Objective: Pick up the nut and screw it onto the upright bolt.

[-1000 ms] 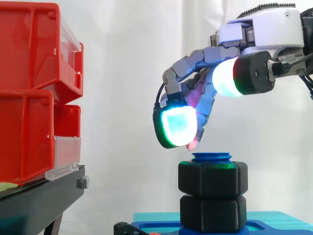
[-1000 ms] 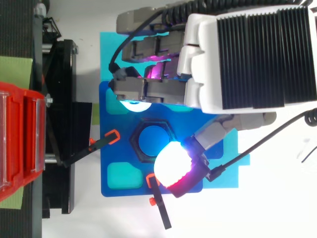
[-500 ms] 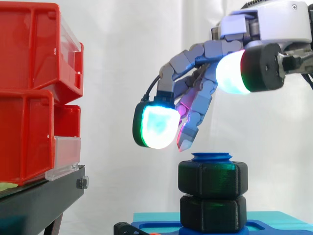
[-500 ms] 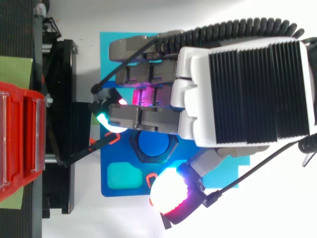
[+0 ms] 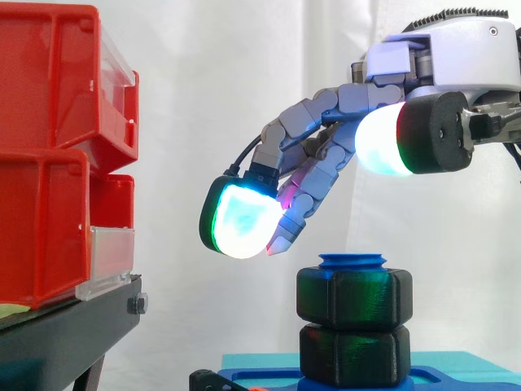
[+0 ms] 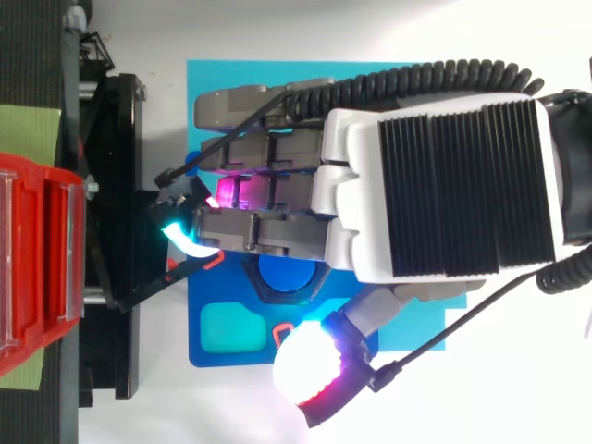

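Since 1 s ago the hand (image 5: 452, 53) has moved level toward the red bins (image 5: 49, 163). Its leading fingertip (image 5: 240, 220), which was just above the upper nut's edge, now hangs clear of it on the bin side.

Hand state: fingers nearly straight, reaching down-left, thumb pad (image 5: 383, 140) well apart from them. Relaxed, nothing held, no contact w/ nut or bolt.

Count for you:
- 2 black hex nuts, upper nut (image 5: 354, 297) sitting directly on lower nut (image 5: 354, 354), touching.
- 1 blue bolt (image 5: 352, 261), its top showing just above the upper nut.
- 2 red bins, stacked, on 1 black stand (image 5: 65, 334).

Orientation: bolt upright, long axis vertical, tip up. Both nuts are threaded on it, bores along the same vertical axis, hex flats facing sideways.

Location: bolt (image 6: 287, 276) w/ nuts stands about mid base plate (image 6: 199, 351), somewhat toward the plate's bin-side edge. Top view puts the fingers over the plate's far half.
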Action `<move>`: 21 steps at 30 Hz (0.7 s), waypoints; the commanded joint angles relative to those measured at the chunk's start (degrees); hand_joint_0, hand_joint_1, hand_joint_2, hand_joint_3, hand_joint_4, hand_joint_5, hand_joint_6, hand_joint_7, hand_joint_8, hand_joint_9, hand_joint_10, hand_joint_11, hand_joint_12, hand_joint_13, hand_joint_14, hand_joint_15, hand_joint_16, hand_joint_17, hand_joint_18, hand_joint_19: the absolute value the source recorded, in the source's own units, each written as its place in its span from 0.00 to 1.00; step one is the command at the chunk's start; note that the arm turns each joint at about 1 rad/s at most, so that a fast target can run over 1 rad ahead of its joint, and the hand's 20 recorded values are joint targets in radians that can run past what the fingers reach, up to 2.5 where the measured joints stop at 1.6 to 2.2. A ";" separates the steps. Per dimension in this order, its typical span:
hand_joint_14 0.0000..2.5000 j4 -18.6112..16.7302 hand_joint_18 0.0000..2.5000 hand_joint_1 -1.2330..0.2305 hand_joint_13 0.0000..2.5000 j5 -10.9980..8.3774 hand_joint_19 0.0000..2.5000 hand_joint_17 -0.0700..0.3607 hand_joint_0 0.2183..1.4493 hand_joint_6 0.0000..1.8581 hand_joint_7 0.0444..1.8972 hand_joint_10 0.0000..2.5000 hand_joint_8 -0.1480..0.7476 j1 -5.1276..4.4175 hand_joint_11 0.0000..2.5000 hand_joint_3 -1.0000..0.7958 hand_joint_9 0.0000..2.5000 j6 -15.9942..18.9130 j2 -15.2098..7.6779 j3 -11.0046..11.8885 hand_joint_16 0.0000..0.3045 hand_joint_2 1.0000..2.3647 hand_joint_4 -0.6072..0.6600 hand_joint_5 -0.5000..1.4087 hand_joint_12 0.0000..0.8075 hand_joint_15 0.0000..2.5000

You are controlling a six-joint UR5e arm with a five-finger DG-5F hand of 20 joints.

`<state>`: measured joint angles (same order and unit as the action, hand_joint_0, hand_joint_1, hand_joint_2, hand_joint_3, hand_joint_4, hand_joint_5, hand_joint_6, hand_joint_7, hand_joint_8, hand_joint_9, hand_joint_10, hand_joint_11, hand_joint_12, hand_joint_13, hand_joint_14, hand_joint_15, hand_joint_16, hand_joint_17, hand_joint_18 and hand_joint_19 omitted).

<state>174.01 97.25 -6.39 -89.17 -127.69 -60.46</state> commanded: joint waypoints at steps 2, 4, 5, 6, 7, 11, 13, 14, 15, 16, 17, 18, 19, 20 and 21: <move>0.00 0.01 0.13 0.72 0.26 0.05 0.00 0.29 0.23 0.27 0.32 0.00 0.39 -0.03 0.00 0.28 0.32 0.05 -0.02 -0.09 0.08 0.00 0.63 0.21 0.27 0.00; 0.00 -0.17 0.13 0.72 0.26 0.05 0.00 0.29 0.23 0.27 0.33 0.00 0.39 -0.03 0.00 0.28 0.32 0.05 0.07 -0.62 0.08 0.00 0.64 0.21 0.27 0.00; 0.00 -0.17 0.13 0.72 0.26 0.05 0.00 0.29 0.23 0.27 0.34 0.00 0.39 0.06 0.00 0.28 0.31 0.05 -0.02 -0.88 0.08 0.00 0.64 0.21 0.27 0.00; 0.00 -0.17 0.13 0.72 0.26 0.05 0.00 0.29 0.24 0.27 0.36 0.00 0.39 -0.03 0.00 0.28 0.31 0.05 -0.02 -0.88 0.08 0.00 0.64 0.22 0.27 0.00; 0.00 -0.17 0.13 0.72 0.26 0.05 0.00 0.29 0.24 0.27 0.37 0.00 0.40 -0.03 0.00 0.28 0.31 0.05 -0.02 -0.88 0.08 0.00 0.65 0.22 0.27 0.00; 0.00 0.10 0.13 0.72 0.26 -0.04 0.00 0.29 0.24 0.27 0.43 0.00 0.40 0.06 0.00 0.28 0.32 0.05 -0.02 -0.97 0.08 0.00 0.65 0.22 0.28 0.00; 0.00 0.27 0.13 0.72 0.26 -0.04 0.00 0.28 0.24 0.27 0.46 0.00 0.41 0.15 0.00 0.28 0.32 0.05 -0.02 -1.06 0.08 0.00 0.66 0.23 0.28 0.00; 0.00 0.36 0.13 0.72 0.26 -0.04 0.00 0.28 0.24 0.27 0.47 0.00 0.41 0.06 0.00 0.28 0.32 0.05 -0.02 -1.06 0.08 0.00 0.66 0.23 0.28 0.00; 0.00 0.36 0.13 0.71 0.26 -0.04 0.00 0.28 0.24 0.27 0.47 0.00 0.41 0.15 0.00 0.28 0.32 0.05 -0.02 -0.97 0.08 0.00 0.67 0.23 0.28 0.00; 0.00 0.36 0.13 0.71 0.26 -0.04 0.00 0.28 0.24 0.27 0.48 0.00 0.41 0.15 0.00 0.28 0.32 0.05 -0.02 -0.97 0.07 0.00 0.66 0.23 0.28 0.00; 0.00 0.45 0.13 0.71 0.26 -0.04 0.00 0.28 0.24 0.27 0.48 0.00 0.41 0.06 0.00 0.28 0.32 -0.03 -0.02 -1.06 0.07 0.00 0.67 0.23 0.28 0.00; 0.00 0.45 0.13 0.71 0.26 -0.04 0.00 0.28 0.24 0.27 0.48 0.00 0.41 0.15 0.00 0.28 0.32 -0.03 -0.02 -1.06 0.07 0.00 0.67 0.23 0.28 0.00; 0.00 0.45 0.13 0.71 0.27 0.05 0.00 0.28 0.24 0.27 0.49 0.00 0.41 0.15 0.00 0.28 0.32 -0.03 0.07 -1.15 0.07 0.00 0.67 0.23 0.28 0.00; 0.00 0.45 0.13 0.71 0.27 -0.04 0.00 0.28 0.24 0.27 0.49 0.00 0.41 0.15 0.00 0.28 0.32 -0.03 -0.02 -1.06 0.07 0.00 0.67 0.23 0.28 0.00; 0.00 0.45 0.13 0.71 0.27 0.05 0.00 0.28 0.24 0.27 0.49 0.00 0.41 0.24 0.00 0.28 0.32 -0.03 -0.02 -1.06 0.07 0.00 0.67 0.23 0.28 0.00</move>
<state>174.43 97.24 -6.23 -89.19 -127.69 -61.52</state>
